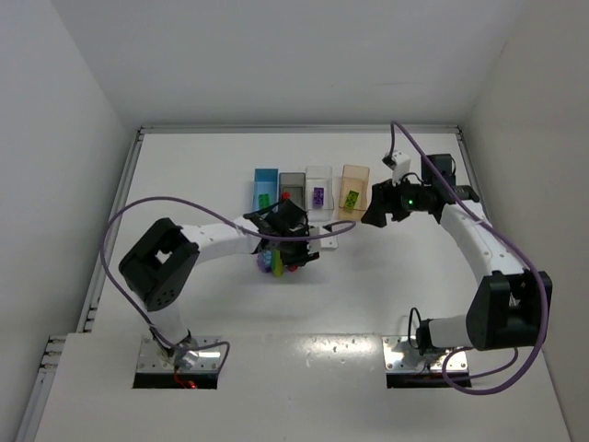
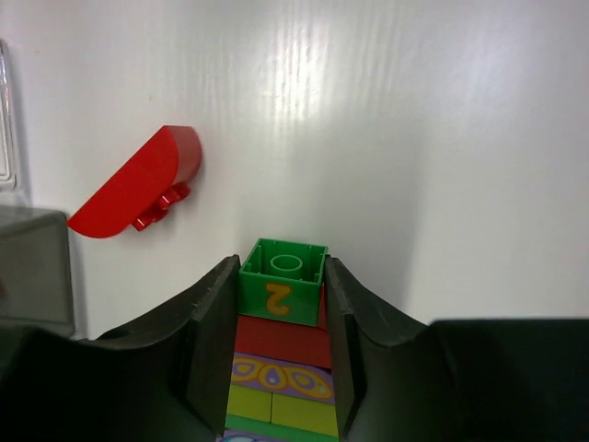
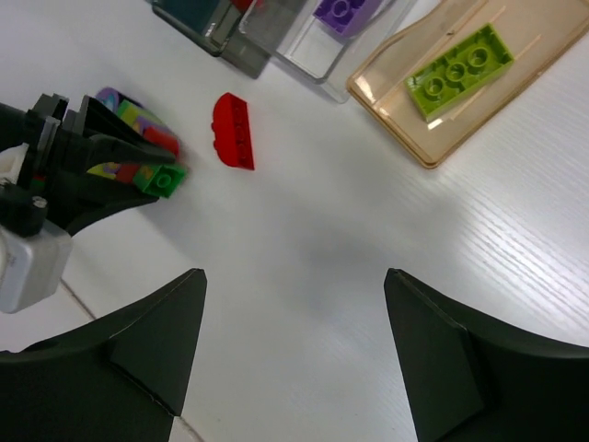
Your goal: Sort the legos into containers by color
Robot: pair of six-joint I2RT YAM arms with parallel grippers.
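My left gripper [image 2: 281, 269] is shut on a multicoloured lego stack [image 2: 279, 354]. A green brick marked "2" [image 2: 281, 281] is at its tip, with red, purple and lime layers behind. In the top view the left gripper [image 1: 281, 247] holds the stack [image 1: 271, 263] just in front of the bins. A loose red rounded brick [image 2: 138, 193] lies on the table beside it and also shows in the right wrist view [image 3: 233, 132]. My right gripper [image 3: 294, 276] is open and empty, hovering near the orange bin [image 1: 353, 191].
The blue bin [image 1: 266, 187], dark grey bin [image 1: 292, 182], clear bin [image 1: 319, 181] and orange bin stand in a row at the back. A lime brick [image 3: 458, 69] lies in the orange bin, and a purple brick [image 3: 345, 9] in the clear bin.
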